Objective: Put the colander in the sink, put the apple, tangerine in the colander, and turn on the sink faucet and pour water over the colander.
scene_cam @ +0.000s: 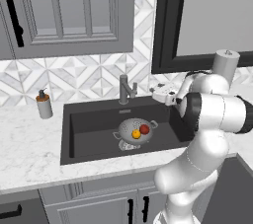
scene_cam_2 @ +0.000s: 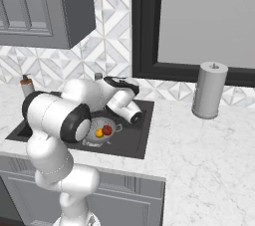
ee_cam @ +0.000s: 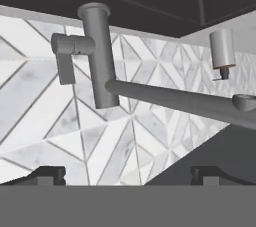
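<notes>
One apple (scene_cam: 144,129) and one tangerine (scene_cam: 136,134) sit in the colander (scene_cam: 127,126); the released claw (ee_cam: 128,173), apparently inverted, faces the sink faucet (ee_cam: 102,61).

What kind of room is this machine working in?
A kitchen, by the look of it, though a computer-drawn one: a dark sink set in a marble counter, a faucet against a tiled wall, and grey cabinets above.

In the right base view the arm (scene_cam_2: 74,110) covers most of the sink faucet (scene_cam_2: 98,76), of which just the post top shows, and the near left part of the colander (scene_cam_2: 110,131); the sink (scene_cam_2: 142,135) beneath that arm is half hidden; the soap dispenser (ee_cam: 222,51) is upside down in the hand view.
</notes>
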Robot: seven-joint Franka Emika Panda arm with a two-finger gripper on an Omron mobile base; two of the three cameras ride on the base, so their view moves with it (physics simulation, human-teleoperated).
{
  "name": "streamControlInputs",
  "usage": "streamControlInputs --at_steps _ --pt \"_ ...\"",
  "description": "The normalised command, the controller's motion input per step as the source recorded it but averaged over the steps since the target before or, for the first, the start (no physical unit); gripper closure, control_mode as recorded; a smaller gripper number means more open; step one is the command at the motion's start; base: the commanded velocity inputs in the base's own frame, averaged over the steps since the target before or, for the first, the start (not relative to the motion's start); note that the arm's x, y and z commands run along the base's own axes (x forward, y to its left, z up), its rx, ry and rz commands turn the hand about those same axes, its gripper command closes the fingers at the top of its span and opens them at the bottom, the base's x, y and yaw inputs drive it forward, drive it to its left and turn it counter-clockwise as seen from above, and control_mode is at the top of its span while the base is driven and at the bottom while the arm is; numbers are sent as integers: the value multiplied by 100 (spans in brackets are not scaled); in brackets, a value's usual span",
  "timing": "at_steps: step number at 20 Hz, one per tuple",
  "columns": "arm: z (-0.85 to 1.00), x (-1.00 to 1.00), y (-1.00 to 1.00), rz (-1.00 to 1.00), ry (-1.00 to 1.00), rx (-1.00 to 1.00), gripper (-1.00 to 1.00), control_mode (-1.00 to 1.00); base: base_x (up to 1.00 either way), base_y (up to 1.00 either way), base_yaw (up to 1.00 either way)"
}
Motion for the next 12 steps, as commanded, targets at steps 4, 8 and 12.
streamControlInputs --at_steps 4,8,12 --pt "-14 46 10 0 0 0 -100 -100 0 0 0" --pt "-26 37 6 0 0 0 -100 -100 0 0 0" --pt "-41 35 9 0 0 0 -100 -100 0 0 0"
